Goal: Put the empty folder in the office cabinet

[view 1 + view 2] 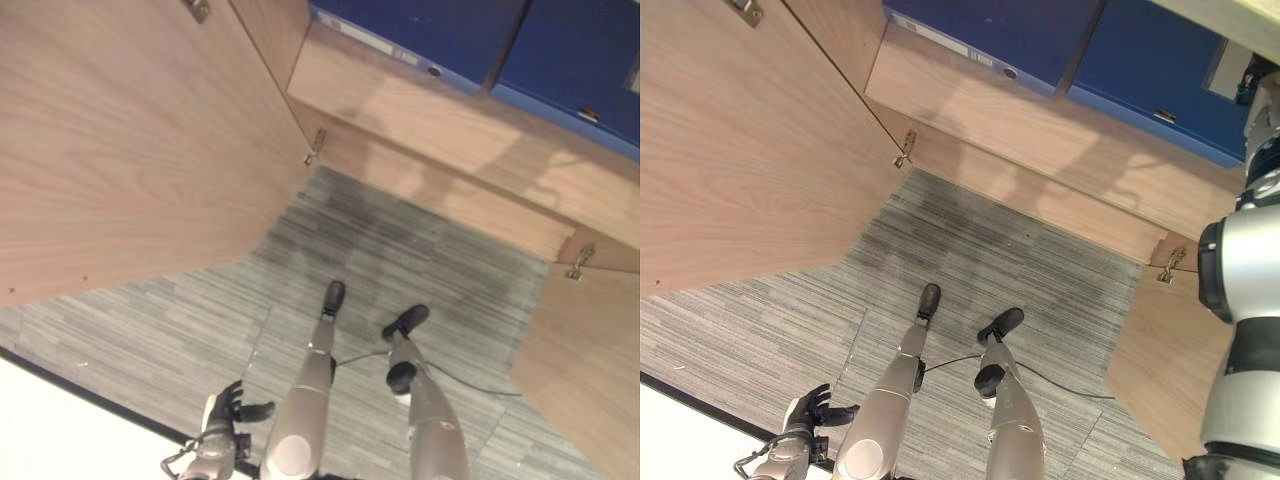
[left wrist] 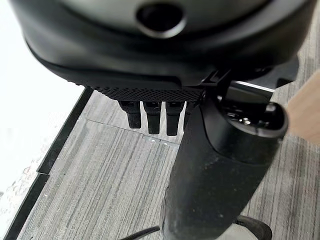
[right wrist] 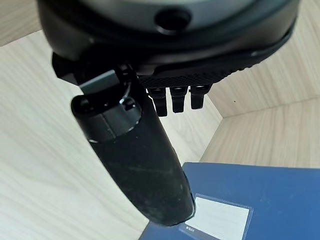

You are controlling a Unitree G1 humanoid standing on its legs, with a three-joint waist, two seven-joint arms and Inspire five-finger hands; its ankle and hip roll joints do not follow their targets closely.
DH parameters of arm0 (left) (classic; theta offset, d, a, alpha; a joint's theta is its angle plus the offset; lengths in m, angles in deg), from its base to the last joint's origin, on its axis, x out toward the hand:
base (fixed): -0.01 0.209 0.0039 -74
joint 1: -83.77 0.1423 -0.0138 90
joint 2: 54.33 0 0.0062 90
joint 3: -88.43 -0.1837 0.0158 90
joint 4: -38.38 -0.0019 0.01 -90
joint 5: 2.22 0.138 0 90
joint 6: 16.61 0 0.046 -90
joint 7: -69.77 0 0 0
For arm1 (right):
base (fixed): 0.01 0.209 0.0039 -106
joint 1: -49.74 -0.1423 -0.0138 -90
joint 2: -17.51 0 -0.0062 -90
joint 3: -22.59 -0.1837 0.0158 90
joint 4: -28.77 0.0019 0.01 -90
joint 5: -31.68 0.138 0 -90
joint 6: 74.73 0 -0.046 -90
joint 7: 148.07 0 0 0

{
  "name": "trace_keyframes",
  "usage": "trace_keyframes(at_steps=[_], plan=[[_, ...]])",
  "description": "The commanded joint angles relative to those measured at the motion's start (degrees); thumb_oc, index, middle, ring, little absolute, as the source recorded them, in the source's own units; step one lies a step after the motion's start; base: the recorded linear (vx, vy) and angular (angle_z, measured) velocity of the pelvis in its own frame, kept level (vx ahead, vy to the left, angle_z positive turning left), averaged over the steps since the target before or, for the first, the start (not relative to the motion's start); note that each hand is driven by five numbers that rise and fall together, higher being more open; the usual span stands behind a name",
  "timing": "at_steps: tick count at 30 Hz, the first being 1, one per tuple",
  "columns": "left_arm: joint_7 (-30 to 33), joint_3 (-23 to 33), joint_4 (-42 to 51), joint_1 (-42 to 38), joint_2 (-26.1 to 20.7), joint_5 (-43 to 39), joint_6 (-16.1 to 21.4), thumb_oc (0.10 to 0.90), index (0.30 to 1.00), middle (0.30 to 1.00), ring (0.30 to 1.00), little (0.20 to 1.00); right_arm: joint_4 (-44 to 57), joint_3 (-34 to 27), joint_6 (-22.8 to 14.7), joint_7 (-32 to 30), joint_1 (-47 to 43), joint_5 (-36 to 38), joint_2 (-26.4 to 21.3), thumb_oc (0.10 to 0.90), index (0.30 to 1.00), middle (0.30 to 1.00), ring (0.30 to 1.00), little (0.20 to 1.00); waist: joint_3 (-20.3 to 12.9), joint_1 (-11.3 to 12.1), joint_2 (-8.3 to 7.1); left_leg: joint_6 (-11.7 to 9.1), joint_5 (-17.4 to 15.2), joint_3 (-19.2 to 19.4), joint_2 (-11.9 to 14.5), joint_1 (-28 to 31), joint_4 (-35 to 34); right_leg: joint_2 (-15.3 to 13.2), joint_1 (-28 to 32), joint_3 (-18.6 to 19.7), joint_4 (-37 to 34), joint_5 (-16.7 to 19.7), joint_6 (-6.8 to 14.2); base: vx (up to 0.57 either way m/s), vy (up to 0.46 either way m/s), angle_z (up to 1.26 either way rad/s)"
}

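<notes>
Two blue folders lie on the wooden cabinet's shelf [image 1: 450, 125]: one [image 1: 420, 30] at the middle, the other [image 1: 570, 60] to its right. My right hand [image 3: 165, 40] is raised inside the cabinet, just above a blue folder [image 3: 270, 200] with a white label. Its fingers [image 3: 179, 97] are straight, its thumb [image 3: 135, 160] sticks out, and it holds nothing. In the right eye view the right arm [image 1: 1240, 260] rises along the right edge. My left hand [image 1: 225, 405] hangs low at my side over the carpet, fingers relaxed and empty.
The cabinet's left door [image 1: 120, 150] stands wide open on my left, and the right door [image 1: 590, 360] is open on my right. Grey striped carpet [image 1: 400, 250] lies between them. A white floor area [image 1: 60, 430] with a dark edge lies at the lower left.
</notes>
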Motion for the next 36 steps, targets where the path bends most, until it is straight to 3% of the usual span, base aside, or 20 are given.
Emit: trace_keyframes(at_steps=[1, 7, 10, 12, 21, 26, 31, 34, 36], plan=[[2.5, -1.0, -5.8, 4.1, -2.4, -1.8, -0.5, 0.800, 0.900, 0.900, 0.900, 0.900, 5.8, 7.3, -2.8, -6.4, -1.1, -4.0, -1.2, 0.800, 0.900, 0.900, 0.900, 0.900, -4.0, 0.1, -4.66, -1.1, -8.9, 2.7, -0.6, 8.7, -2.4, 0.1, 6.4, 1.3, -2.8, -1.6, 9.5, 0.00, 0.000, 0.00], [3.4, -0.5, -5.0, 4.5, -1.3, -1.8, 0.0, 0.800, 0.900, 0.900, 0.900, 0.900, 15.6, 4.9, -2.6, -12.1, 3.8, -11.4, 0.1, 0.800, 0.900, 0.900, 0.900, 0.900, -3.8, -0.2, -4.26, -0.9, -9.1, 2.9, -0.7, 9.3, -2.4, 0.0, 6.9, 1.7, -2.8, -1.5, 9.6, 0.00, 0.013, -0.05], [3.7, 0.1, -3.3, 4.9, -0.3, -0.4, 0.5, 0.800, 0.900, 0.900, 0.900, 0.900, 25.3, 1.5, -0.4, -17.2, 9.4, -20.6, -0.7, 0.800, 0.900, 0.900, 0.900, 0.900, -4.0, -0.6, -3.46, -0.7, -9.4, 3.0, -0.8, 10.2, -2.3, -0.4, 7.7, 2.1, -2.8, -1.5, 9.8, 0.00, 0.017, -0.01], [3.6, -0.1, -1.5, 5.7, 0.2, 1.1, 0.7, 0.800, 0.900, 0.900, 0.900, 0.900, 33.5, -3.6, 3.2, -21.7, 15.5, -29.4, -1.0, 0.800, 0.900, 0.900, 0.900, 0.900, -4.4, -0.6, -2.61, -0.4, -9.8, 2.9, -0.9, 11.3, -2.3, -0.8, 8.8, 2.3, -2.8, -1.6, 9.9, 0.01, 0.021, 0.00], [2.1, 0.3, -0.2, 6.6, 0.7, 4.7, 0.6, 0.800, 0.900, 0.900, 0.900, 0.900, 43.1, -7.9, 6.8, -24.3, 25.6, -43.0, -2.2, 0.800, 0.900, 0.900, 0.900, 0.900, -5.2, 0.0, -1.39, -0.2, -10.1, 3.1, -1.1, 12.8, -2.3, -1.3, 10.1, 3.0, -2.9, -1.7, 10.2, -0.01, 0.005, -0.02], [1.0, 1.0, -0.4, 6.9, 0.8, 5.9, 0.6, 0.800, 0.900, 0.900, 0.900, 0.900, 45.5, -6.3, 6.2, -22.1, 30.2, -48.1, -1.0, 0.800, 0.900, 0.900, 0.900, 0.900, -5.4, -0.1, -1.38, -0.4, -10.0, 3.2, -0.9, 13.4, -2.3, -1.4, 10.6, 3.2, -3.0, -1.5, 10.2, -0.01, -0.002, -0.01], [-0.2, 1.8, -0.7, 7.2, 0.8, 6.6, 0.7, 0.800, 0.900, 0.900, 0.900, 0.900, 46.4, -0.4, 5.2, -18.0, 31.4, -54.3, -1.0, 0.800, 0.900, 0.900, 0.900, 0.900, -5.6, -0.2, -1.69, -0.4, -9.9, 3.5, -0.7, 13.4, -2.3, -1.3, 10.3, 3.5, -3.2, -1.0, 10.2, -0.02, -0.002, -0.02], [-0.3, 2.3, -1.1, 7.2, 0.8, 6.6, 0.8, 0.800, 0.900, 0.900, 0.900, 0.900, 47.5, 4.8, 5.1, -16.3, 30.5, -59.2, -1.3, 0.800, 0.900, 0.900, 0.900, 0.900, -5.3, -0.4, -1.69, -0.4, -9.8, 3.7, -0.7, 13.5, -2.3, -1.3, 10.0, 3.8, -3.0, -1.0, 10.2, -0.02, -0.002, -0.03], [-0.9, 3.0, -1.5, 7.6, 0.6, 6.7, 0.7, 0.800, 0.900, 0.900, 0.900, 0.900, 49.9, 11.2, 5.0, -13.5, 29.8, -66.3, -1.8, 0.800, 0.900, 0.900, 0.900, 0.900, -5.2, -0.6, -2.01, -0.5, -9.8, 3.9, -0.5, 13.5, -2.2, -1.2, 9.8, 4.1, -3.1, -0.9, 10.2, -0.01, 0.000, -0.02]])
